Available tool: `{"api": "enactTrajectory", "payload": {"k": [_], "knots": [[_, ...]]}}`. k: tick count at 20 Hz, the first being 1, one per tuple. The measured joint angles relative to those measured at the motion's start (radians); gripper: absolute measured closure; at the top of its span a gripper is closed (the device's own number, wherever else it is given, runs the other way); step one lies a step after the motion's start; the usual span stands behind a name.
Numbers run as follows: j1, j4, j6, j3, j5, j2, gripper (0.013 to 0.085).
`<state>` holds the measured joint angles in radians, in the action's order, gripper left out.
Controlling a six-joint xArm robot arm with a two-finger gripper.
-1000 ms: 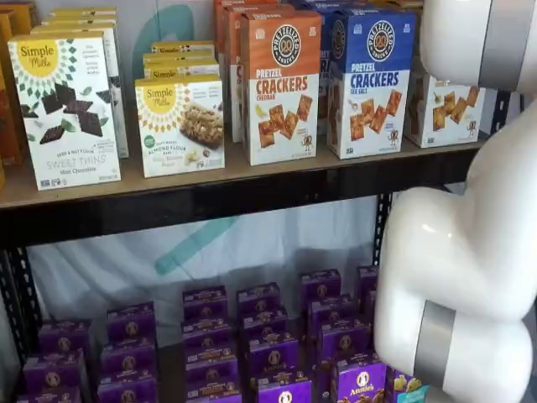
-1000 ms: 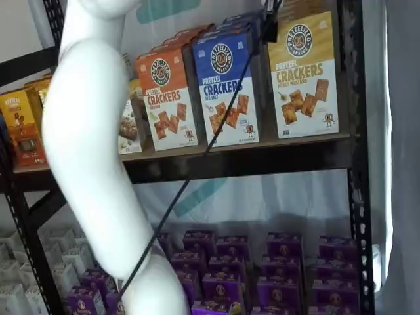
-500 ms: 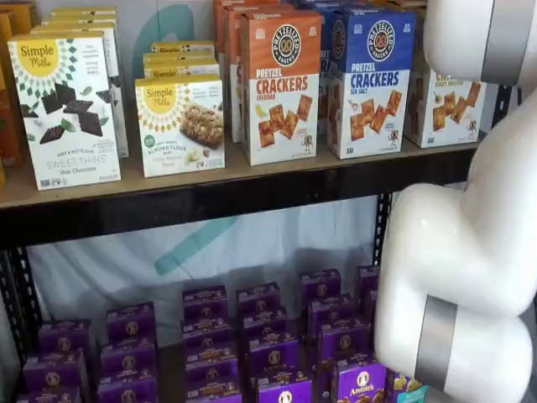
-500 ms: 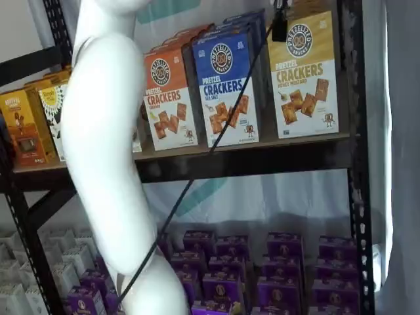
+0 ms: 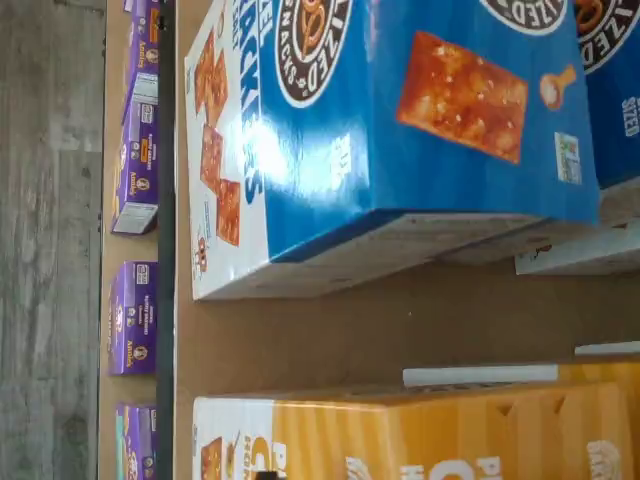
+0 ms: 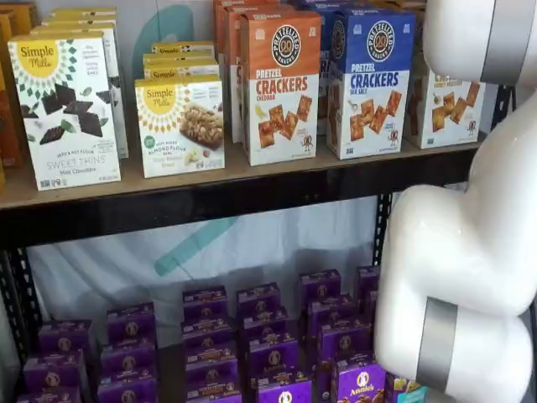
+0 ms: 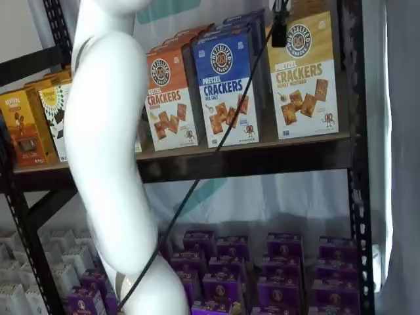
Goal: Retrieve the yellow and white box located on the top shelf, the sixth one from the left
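The yellow and white box (image 7: 303, 75), marked "Pretzel Crackers", stands upper right on the top shelf (image 7: 249, 159) beside a blue "Sea Salt" box (image 7: 226, 88). One dark finger of the fingers (image 7: 279, 29) shows; whether they are apart cannot be told from it. Purple Annie's boxes (image 6: 273, 353) fill the lower shelf.

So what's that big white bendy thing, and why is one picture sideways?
The white thing is a robot arm. Two cameras watch the shelves from the front. The sideways picture comes from a camera on the arm's wrist, looking down on a blue box and the yellow box. They stand on the top shelf; purple boxes sit below. The black bit hanging by the yellow box is the end effector, the part that grabs. It is open and holds nothing.
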<state>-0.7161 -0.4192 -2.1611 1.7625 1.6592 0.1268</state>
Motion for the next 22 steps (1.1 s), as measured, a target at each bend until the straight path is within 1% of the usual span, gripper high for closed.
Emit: {"api": "enactTrajectory", "payload": {"k": [2,5,7,15,20,22], "knots": [[0.000,-0.006,0.004,0.001,0.003,-0.001,0.0130],[-0.008,-0.030,0.013,0.021,0.020,-0.011,0.0130],[-0.008,-0.035,0.015,0.028,0.018,-0.013,0.0130],[0.016,0.006,0.000,0.004,-0.051,-0.008,0.0130],[0.034,0.034,0.003,-0.005,-0.064,-0.014,0.0130],[0.037,0.041,0.006,0.000,-0.057,-0.018,0.0130]]}}
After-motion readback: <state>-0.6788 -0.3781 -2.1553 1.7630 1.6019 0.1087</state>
